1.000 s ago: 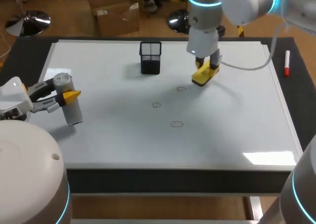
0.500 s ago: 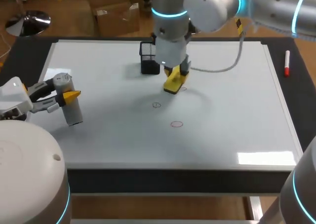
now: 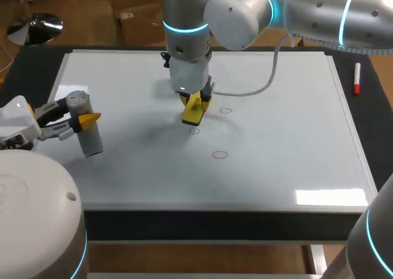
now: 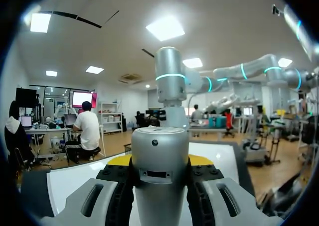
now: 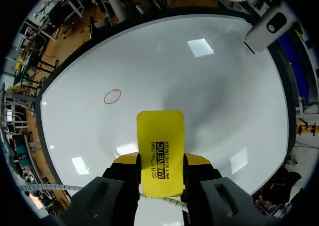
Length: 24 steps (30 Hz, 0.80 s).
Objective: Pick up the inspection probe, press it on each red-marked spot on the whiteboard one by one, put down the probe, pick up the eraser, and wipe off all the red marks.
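Head view first: right arm in from the right, reaching past the middle of the whiteboard (image 3: 288, 150), right gripper (image 3: 194, 102) pointing down and clamped on the yellow eraser (image 3: 193, 114). Eraser's lower edge just beside the middle mark (image 3: 194, 131); contact with the board not possible to judge. Far mark (image 3: 226, 111) a little off towards the right arm's side, near mark (image 3: 220, 155) closer to the front edge, all three thin red circles and unwiped. At the board's left edge, left gripper (image 3: 86, 119) closed around the probe (image 3: 92, 141) — a silver cylinder held tilted, well apart from the marks. Red marker pen (image 3: 357, 79) lying on the dark table margin (image 3: 368, 125) beyond the board's right edge. Left wrist view next: probe (image 4: 160, 151) upright between the fingers of the left gripper (image 4: 160, 161), yellow tips pressed to it from both sides, right arm (image 4: 169, 81) standing beyond it over the board. Right wrist view last: eraser (image 5: 160, 136) gripped on both sides by the right gripper (image 5: 160, 161), jutting out ahead of the fingers over the whiteboard (image 5: 209, 86) — one red circle (image 5: 112, 96) ahead of the eraser and off to one side, not touching it.
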### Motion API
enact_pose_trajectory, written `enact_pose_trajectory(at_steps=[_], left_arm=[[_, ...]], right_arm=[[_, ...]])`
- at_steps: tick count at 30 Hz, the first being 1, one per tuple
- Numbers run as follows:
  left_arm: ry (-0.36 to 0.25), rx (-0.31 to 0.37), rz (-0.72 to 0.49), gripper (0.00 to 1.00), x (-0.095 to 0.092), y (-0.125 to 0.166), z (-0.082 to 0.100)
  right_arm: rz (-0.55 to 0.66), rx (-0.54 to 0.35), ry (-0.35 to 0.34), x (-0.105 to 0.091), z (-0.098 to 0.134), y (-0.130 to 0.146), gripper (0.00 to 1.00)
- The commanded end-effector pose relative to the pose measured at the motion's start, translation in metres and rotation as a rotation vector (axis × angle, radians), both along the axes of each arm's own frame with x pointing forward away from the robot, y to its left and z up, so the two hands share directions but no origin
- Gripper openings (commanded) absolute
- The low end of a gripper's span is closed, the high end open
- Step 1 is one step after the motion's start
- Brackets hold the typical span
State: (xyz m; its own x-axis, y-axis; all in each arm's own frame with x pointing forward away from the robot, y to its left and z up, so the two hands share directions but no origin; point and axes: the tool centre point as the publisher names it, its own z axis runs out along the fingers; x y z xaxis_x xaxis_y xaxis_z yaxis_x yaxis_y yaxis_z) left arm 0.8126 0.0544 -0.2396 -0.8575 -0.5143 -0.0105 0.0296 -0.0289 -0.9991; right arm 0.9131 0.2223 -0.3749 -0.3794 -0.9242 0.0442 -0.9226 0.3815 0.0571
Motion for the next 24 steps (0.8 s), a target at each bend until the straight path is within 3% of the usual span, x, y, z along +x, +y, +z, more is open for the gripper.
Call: enact_pose_trajectory(at_steps=[1, 19, 24], left_arm=[[-0.001, 0.0, 0.0, 0.0, -0.001, 0.0, 0.001], [-0.001, 0.0, 0.0, 0.0, -0.001, 0.0, 0.001], [-0.001, 0.0, 0.0, 0.0, -0.001, 0.0, 0.001]], right_arm=[[0.003, 0.007, 0.001, 0.002, 0.0, -0.005, 0.0], [0.003, 0.007, 0.001, 0.002, 0.0, -0.005, 0.0], [0.054, -0.02, 0.026, -0.005, -0.012, 0.01, 0.0]])
